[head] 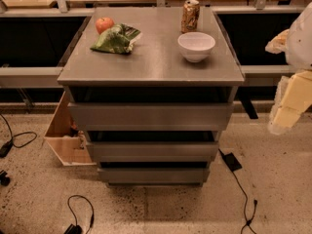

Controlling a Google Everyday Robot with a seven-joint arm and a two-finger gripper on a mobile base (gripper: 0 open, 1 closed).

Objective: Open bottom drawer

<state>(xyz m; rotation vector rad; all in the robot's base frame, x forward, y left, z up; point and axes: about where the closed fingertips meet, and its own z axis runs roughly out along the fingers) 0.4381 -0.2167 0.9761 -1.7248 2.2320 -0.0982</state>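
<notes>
A grey metal cabinet stands in the middle with three flat handleless drawer fronts. The bottom drawer is the narrowest and lowest, just above the floor, and its front sits shut in line under the middle drawer. The top drawer is the tallest and widest. My gripper hangs at the right edge of the view, pale yellow and white, well to the right of the cabinet and above the level of the bottom drawer, touching nothing.
On the cabinet top lie a red apple, a green chip bag, a white bowl and a can. A cardboard box sits at the cabinet's left. Cables run across the speckled floor.
</notes>
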